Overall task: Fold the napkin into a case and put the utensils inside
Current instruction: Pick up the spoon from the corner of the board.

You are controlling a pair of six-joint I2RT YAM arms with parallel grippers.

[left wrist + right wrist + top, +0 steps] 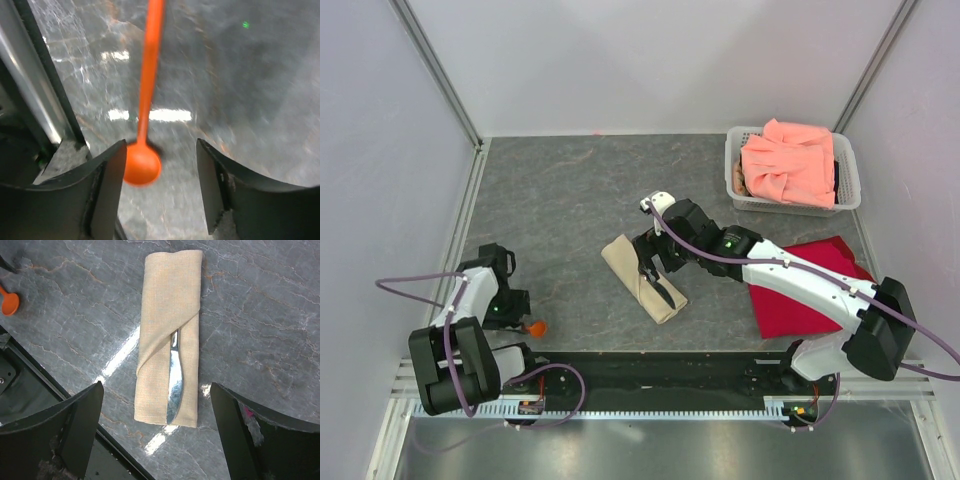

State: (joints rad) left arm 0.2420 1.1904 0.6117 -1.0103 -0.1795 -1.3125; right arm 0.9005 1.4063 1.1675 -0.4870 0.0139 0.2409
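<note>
Left wrist view: left fingers spread wide, straddling the orange spoon flat on the desk. Mid-desk, right fingers hang released over the case, slender utensil tucked in its pocket.

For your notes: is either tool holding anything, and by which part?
Nothing held. Left tool open around the orange spoon; right tool open above the case.

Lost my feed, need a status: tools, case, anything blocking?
Left tool open, straddling the orange spoon, not gripped. Right tool open above the case, knife tucked in its pocket. Nothing blocking.
</note>
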